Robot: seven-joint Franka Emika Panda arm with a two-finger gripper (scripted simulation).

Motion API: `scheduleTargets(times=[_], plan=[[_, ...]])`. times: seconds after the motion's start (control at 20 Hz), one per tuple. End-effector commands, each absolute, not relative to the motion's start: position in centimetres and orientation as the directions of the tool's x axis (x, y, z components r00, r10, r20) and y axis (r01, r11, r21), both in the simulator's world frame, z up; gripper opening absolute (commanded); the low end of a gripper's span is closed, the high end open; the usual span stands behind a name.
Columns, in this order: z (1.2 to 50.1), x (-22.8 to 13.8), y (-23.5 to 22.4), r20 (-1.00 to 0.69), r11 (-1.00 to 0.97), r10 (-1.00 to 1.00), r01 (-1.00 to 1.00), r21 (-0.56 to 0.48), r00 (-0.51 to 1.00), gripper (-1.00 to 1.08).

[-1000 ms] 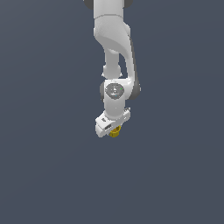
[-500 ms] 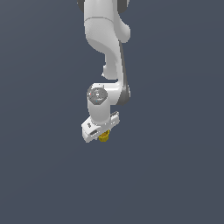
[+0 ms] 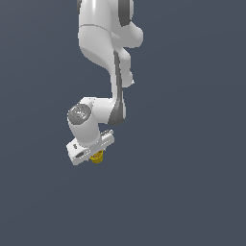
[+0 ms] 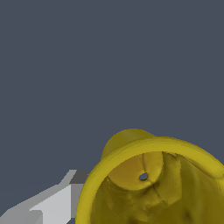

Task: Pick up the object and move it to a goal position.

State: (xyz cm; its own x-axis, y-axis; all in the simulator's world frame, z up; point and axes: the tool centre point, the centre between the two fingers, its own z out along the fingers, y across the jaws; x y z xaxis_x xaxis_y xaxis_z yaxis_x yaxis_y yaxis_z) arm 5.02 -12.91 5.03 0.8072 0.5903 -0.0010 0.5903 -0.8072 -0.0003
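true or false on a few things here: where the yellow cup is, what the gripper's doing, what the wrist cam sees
1. The yellow cup sits at the gripper. True.
2. The cup is blue. False: it is yellow.
3. The wrist view looks into the cup's hollow inside. True.
4. The gripper hangs open with nothing in it. False: it is shut on the cup.
5. Two arms show in the exterior view. False: only one white arm.

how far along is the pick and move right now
Pick looks done: the yellow cup sits in the gripper, and the wrist view shows its hollow rim close to the camera beside one finger. In hand: the arm is carrying it. Left: reaching the goal, which shows in neither view, so remaining distance can't be judged.
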Motion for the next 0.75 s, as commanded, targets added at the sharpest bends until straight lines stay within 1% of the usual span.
scheduleTargets(times=[0.0,0.35,0.7], plan=[[5.2,5.9,-14.3,0.0,-0.806,0.592,0.592,0.0,0.806,-1.0],[5.2,7.2,-16.6,0.0,-0.806,0.592,0.592,0.0,0.806,-1.0],[5.2,7.6,-17.2,0.0,-0.806,0.592,0.592,0.0,0.806,-1.0]])
